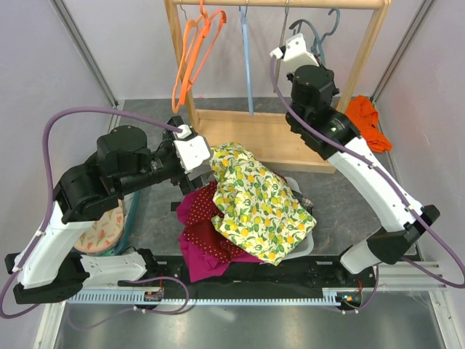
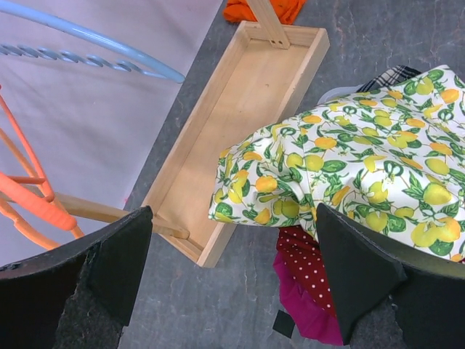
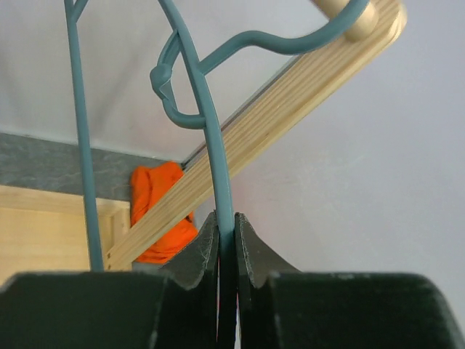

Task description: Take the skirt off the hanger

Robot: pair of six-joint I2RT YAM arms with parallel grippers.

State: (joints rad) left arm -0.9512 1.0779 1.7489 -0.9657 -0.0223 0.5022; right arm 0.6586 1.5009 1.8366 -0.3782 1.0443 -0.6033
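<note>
On the grey surface point(image 1: 330, 207) the lemon-print skirt point(image 1: 261, 203) lies heaped just right of the wide-open, empty left hand point(image 2: 234, 218), while the right hand point(image 3: 227, 222), far off, pinches the teal hanger point(image 3: 213, 145)

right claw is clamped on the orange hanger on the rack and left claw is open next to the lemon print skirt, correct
One slip: the right claw is clamped on the teal hanger, not an orange one, as the right wrist view shows. The left claw is open next to the lemon print skirt.
</note>
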